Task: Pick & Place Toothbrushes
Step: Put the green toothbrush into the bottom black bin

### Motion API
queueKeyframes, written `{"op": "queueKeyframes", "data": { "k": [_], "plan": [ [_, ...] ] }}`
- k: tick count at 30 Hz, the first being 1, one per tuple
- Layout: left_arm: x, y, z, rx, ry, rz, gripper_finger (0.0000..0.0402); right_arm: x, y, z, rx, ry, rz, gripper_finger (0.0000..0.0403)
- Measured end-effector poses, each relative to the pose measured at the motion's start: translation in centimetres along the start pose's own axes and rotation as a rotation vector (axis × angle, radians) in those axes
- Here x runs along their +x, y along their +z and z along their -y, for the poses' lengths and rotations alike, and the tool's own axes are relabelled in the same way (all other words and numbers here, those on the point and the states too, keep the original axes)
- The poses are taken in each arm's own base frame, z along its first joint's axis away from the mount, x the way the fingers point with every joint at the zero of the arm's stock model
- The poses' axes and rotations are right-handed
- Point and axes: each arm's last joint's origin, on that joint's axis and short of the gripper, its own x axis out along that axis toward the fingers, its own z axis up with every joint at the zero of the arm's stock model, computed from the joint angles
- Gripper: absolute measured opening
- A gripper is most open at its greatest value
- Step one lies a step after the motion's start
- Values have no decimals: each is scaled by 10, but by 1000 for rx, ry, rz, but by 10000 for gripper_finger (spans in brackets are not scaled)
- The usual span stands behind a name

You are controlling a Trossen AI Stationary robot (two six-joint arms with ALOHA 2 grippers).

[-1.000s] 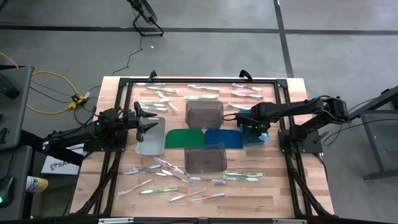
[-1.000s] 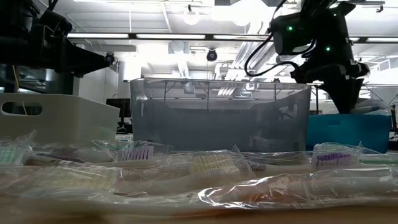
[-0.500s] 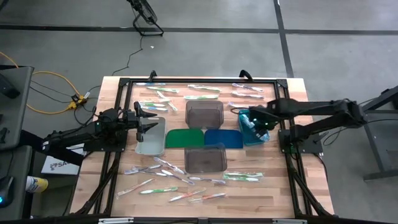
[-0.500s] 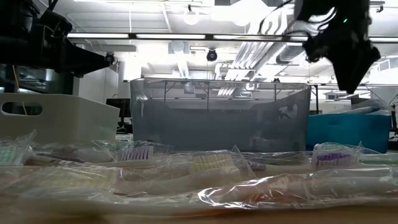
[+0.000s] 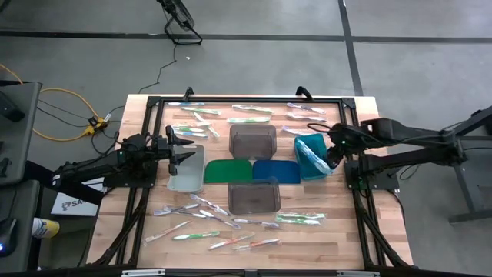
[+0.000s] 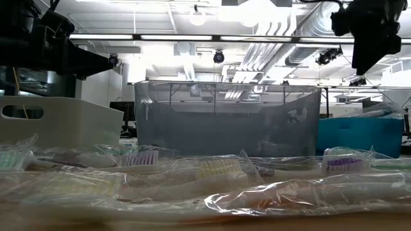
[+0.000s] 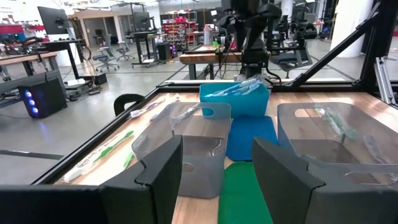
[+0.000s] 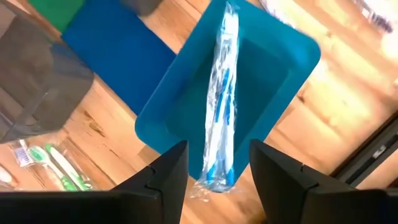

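Right hand (image 8: 211,163), fingers spread and empty, above the teal bin (image 8: 273,81) holding wrapped blue toothbrushes (image 8: 222,93); more toothbrushes (image 5: 231,223) lie scattered on the desk (image 5: 115,223); left hand (image 5: 183,149), spread, over the light grey bin (image 5: 187,178).

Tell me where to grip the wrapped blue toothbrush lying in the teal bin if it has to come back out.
Probably mid-handle, from straight above. In the right wrist view the wrapped blue toothbrush lies lengthwise across the teal bin, one end overhanging the rim, so its middle sits clear of the walls. Set the right gripper, open above it, with its fingers across the handle.
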Motion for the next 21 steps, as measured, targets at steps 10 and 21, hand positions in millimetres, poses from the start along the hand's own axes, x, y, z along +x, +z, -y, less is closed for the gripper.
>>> {"op": "queueKeyframes", "data": {
  "k": [10, 21],
  "plan": [
    [0, 0, 0, 0, 0, 1, 187, -13, -7, 7, -99, 88, 59, 148],
    [0, 0, 0, 0, 14, -2, 187, -13, -16, -28, -377, 406, -45, 129]
  ]
}}
